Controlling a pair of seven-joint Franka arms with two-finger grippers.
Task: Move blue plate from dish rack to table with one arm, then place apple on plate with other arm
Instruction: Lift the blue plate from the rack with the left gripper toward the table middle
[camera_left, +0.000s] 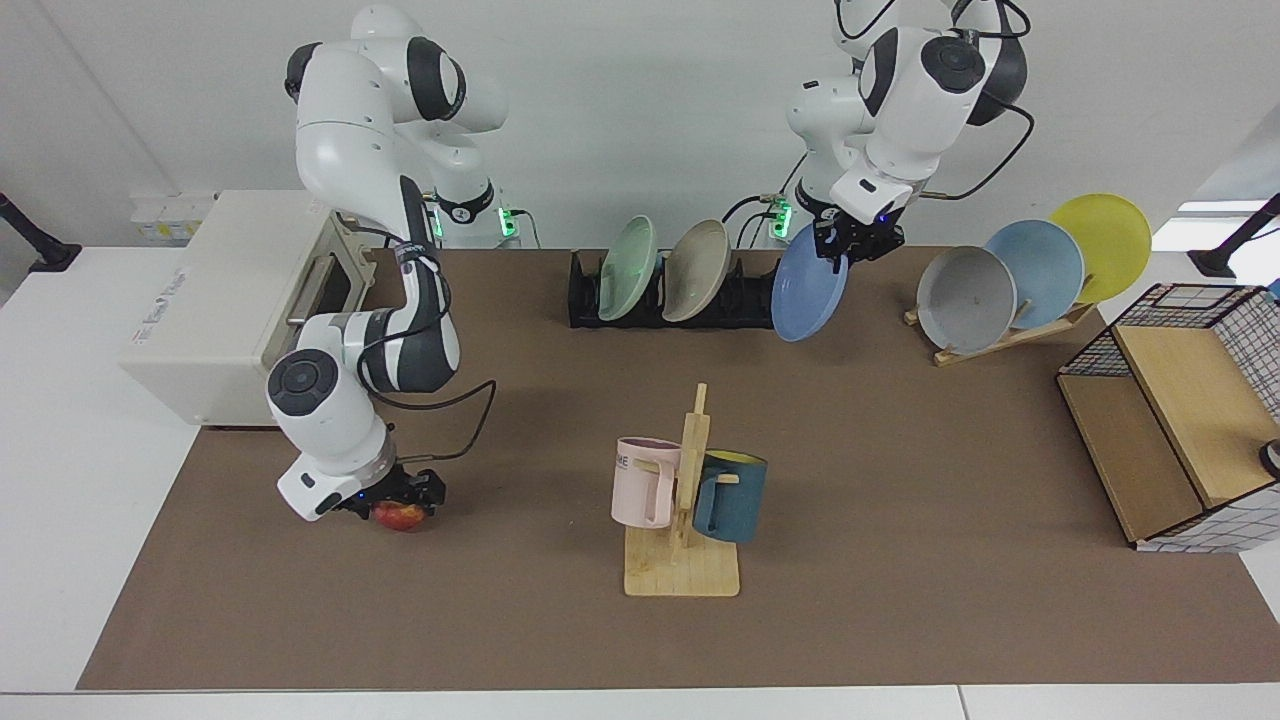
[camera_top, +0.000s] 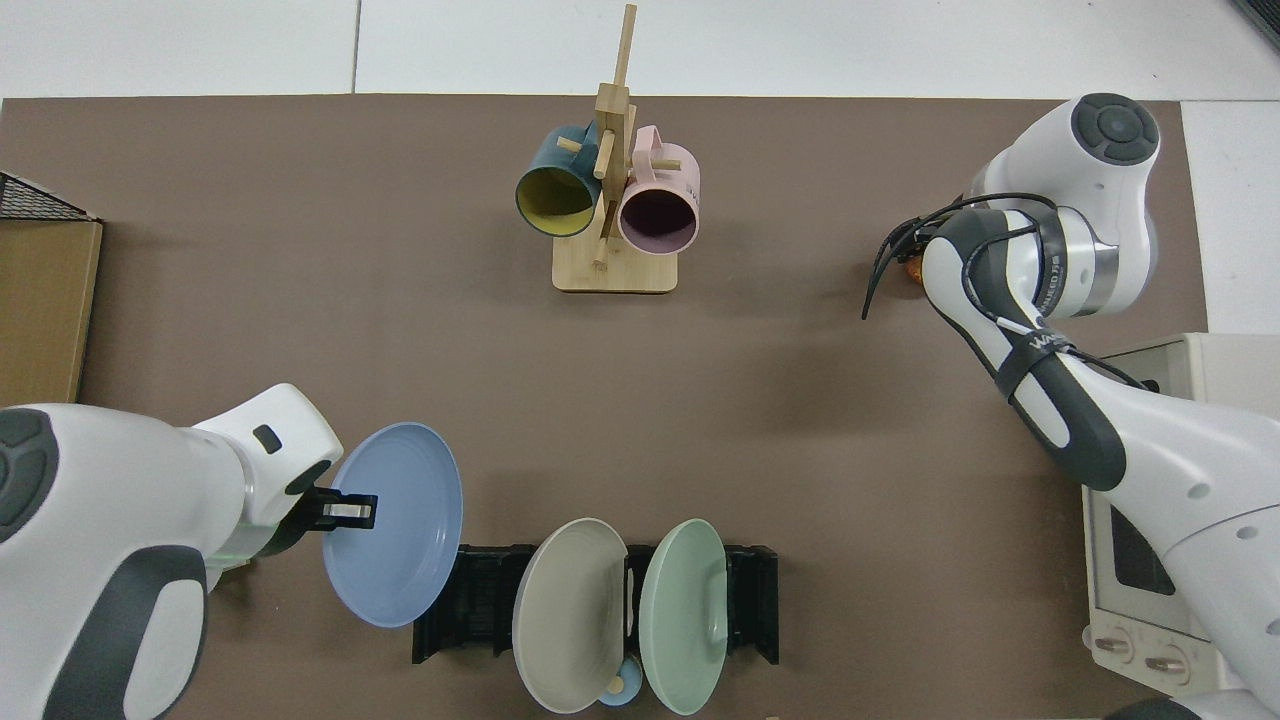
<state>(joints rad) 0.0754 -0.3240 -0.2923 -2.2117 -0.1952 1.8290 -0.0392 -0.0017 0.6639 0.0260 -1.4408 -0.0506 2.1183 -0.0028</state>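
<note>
Near edge of the desk (camera_left: 900, 620) first: the right gripper (camera_left: 398, 492) is down low over the apple (camera_left: 400, 516), toward the near corner on the right arm's side. The apple sits on the mat, mostly hidden under the gripper; the fingers seem to straddle it, but whether they have closed on it, I cannot tell. In the top view only an orange sliver of the apple (camera_top: 912, 270) peeks out beside that arm's wrist.

Mid-desk, the wooden mug tree (camera_left: 690, 500) stands with a pink and a teal mug, between the two arms' work.

Far edge now: the left gripper (camera_left: 848, 243) is clamped on the upper rim of the blue plate (camera_left: 808, 296), which hangs on edge, tilted, clear of the dish rack (camera_left: 590, 305) and just off its end. The top view shows the same pinch on the blue plate (camera_top: 400, 525).

Open mat lies in front of the plate, toward mid-desk, so that looks like its way down. The apple is well apart, across the desk, nearest the right arm.
</note>
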